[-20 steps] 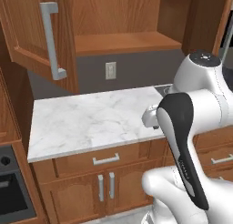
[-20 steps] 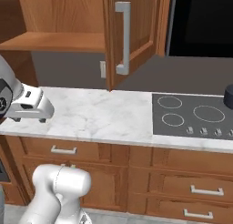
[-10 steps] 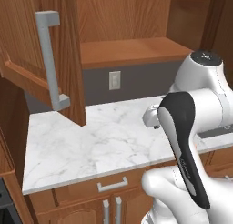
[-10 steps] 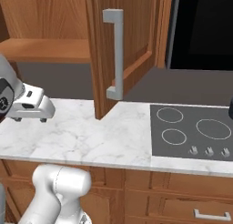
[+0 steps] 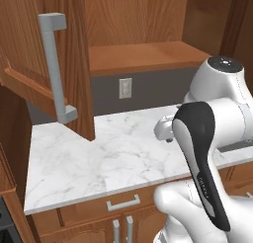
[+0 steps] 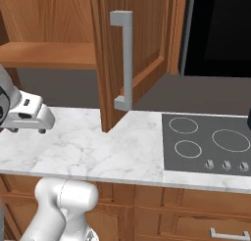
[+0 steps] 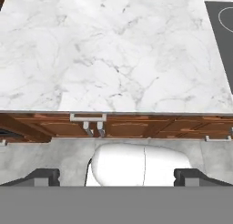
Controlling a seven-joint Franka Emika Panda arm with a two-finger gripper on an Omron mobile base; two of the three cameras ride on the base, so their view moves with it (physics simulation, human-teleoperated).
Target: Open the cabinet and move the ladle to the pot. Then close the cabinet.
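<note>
Both base views are being carried closer to the open cabinet (image 5: 143,54), gripper (image 7: 116,175) spread and empty; ladle unseen, so reaching up to the shelf is being called for next.

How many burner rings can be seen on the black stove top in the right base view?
3. On the stove top: one ring at back left, one at front left, one larger at right. More may lie beyond the picture's edge.

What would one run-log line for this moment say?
brown wooden wall cabinet: doors open | two-finger gripper: open, holding nothing, facing white marble counter
</note>
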